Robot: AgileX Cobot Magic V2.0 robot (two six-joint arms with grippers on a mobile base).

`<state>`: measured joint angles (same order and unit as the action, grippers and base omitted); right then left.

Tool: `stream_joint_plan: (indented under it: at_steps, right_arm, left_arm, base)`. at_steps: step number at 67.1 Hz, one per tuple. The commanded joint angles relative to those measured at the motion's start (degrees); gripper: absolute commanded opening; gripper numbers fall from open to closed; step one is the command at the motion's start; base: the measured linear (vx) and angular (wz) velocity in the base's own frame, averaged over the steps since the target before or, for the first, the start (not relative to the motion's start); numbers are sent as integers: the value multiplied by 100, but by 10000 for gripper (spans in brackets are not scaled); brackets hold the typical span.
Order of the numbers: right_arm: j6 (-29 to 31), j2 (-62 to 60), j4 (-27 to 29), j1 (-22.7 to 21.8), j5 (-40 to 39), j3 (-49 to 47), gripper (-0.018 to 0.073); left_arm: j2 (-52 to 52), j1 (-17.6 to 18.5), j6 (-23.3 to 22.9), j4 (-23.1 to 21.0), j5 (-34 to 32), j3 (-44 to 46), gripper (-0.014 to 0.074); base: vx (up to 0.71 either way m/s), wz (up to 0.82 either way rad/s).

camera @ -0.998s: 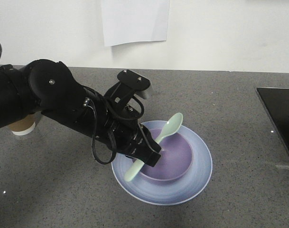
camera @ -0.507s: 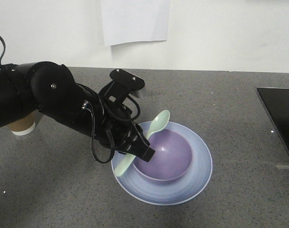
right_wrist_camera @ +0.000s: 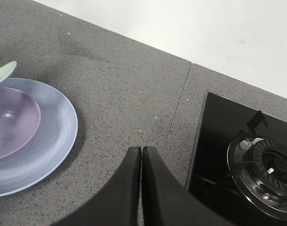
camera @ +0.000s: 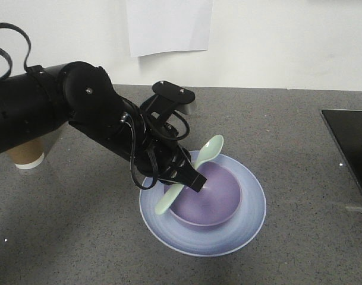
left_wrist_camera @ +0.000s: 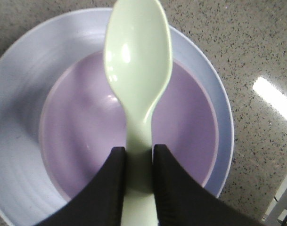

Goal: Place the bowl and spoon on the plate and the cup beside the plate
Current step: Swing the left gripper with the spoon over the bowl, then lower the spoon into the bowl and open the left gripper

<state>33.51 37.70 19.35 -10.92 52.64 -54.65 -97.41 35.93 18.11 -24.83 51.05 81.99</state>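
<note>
Front view: left gripper (camera: 191,180) closed on the handle of the mint-green spoon (camera: 195,168), roughly at mid-length. Spoon tilted, scoop end up and to the right past the fingertips, handle end down and to the left, over the near-left edge of the lilac bowl (camera: 207,197). Whether the spoon touches the bowl's rim: cannot tell. Bowl seated in the middle of the pale blue plate (camera: 246,222), plate flat on the grey speckled countertop (camera: 287,136). Brown paper cup (camera: 25,155) upright at far left, well apart from the plate, partly hidden behind the black arm. White paper sheet (camera: 169,25) on the wall behind. Black hob (camera: 352,139) at the right edge.

Left wrist view: two black fingers (left_wrist_camera: 105,188) pressed against either side of the spoon (left_wrist_camera: 138,84) handle, scoop extending straight ahead beyond them, hollow side up, over the bowl (left_wrist_camera: 77,136). Plate (left_wrist_camera: 20,89) rim showing all round the bowl.

Right wrist view: right gripper (right_wrist_camera: 141,153) with fingertips pressed together, nothing between them, above bare countertop (right_wrist_camera: 124,89). Plate (right_wrist_camera: 58,136) and bowl (right_wrist_camera: 11,122) off to its left, well apart; spoon tip (right_wrist_camera: 4,71) just in frame at the left edge. Gas burner (right_wrist_camera: 268,169) on the hob to the right.
</note>
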Motion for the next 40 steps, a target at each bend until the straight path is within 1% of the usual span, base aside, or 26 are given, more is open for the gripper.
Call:
stream_joint_plan:
  at_steps: [1,15,22,31,40]
  right_arm:
    - [26,2,94,-31,-378,-143,-6]
    - [26,2,96,-31,-383,-143,-6]
    - [26,2,96,-31,-389,-143,-6]
    - [26,2,96,-31,-389,-143,-6]
    - [26,2,96,-31,-389,-143,-6]
  left_arm:
    - [214,32,-46,-242,-109,200,21]
    - [214,32,-46,-242,-76,200,29]
    - [214,32,-46,-242,-39,200,50]
    - [214,32,-46,-242,-34,200,109]
    - [214,32,-52,-274,-34,200,201]
  base:
    - [0,0]
    - [0,0]
    - [0,0]
    - [0,0]
    - [0,0]
